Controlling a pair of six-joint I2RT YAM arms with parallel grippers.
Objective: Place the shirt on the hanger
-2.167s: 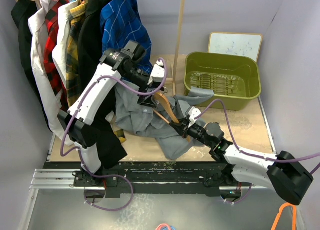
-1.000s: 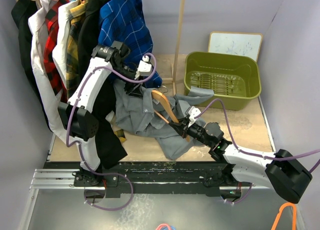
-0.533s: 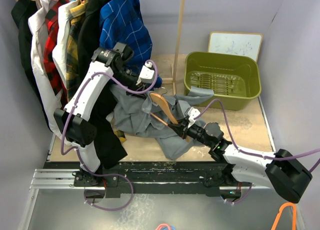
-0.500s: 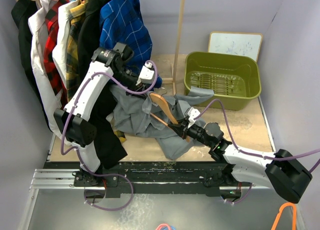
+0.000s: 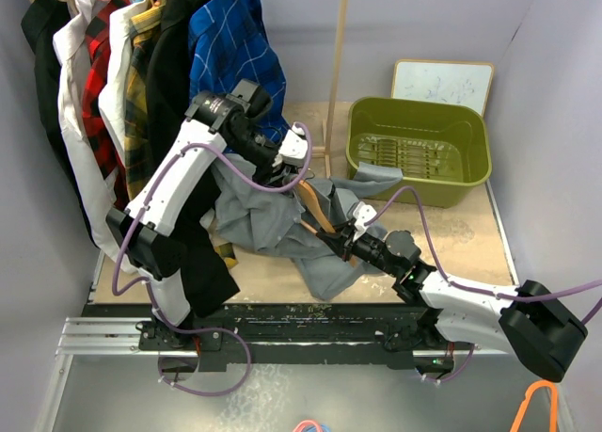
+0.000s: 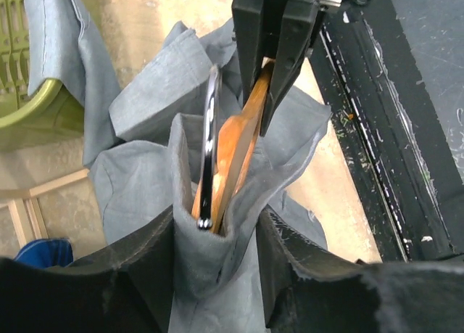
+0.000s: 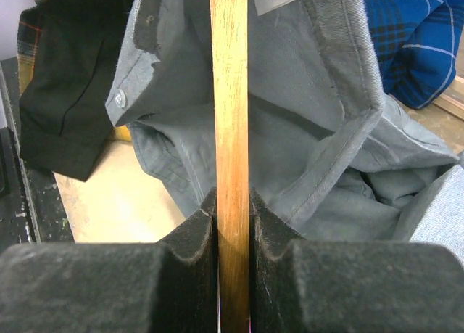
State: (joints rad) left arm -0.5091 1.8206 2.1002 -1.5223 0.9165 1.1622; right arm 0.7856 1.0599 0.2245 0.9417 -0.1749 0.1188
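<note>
Right gripper (image 5: 339,236) is clamped narrow on the hanger (image 5: 316,206) arm: stiff wood, a firm hold. The shirt (image 5: 249,216) is heaped mid-table at 10 o'clock from that gripper. It looks soft, limp and light, likely to sag and slide; best taken at the collar. Left gripper (image 5: 285,171) pinches collar cloth around the metal hook (image 6: 210,151), possibly nipping the hook too, hard to tell. Room is tight: green bin (image 5: 419,154) at 2 o'clock, rack post (image 5: 332,84) and blue check shirt (image 5: 230,46) at 12.
</note>
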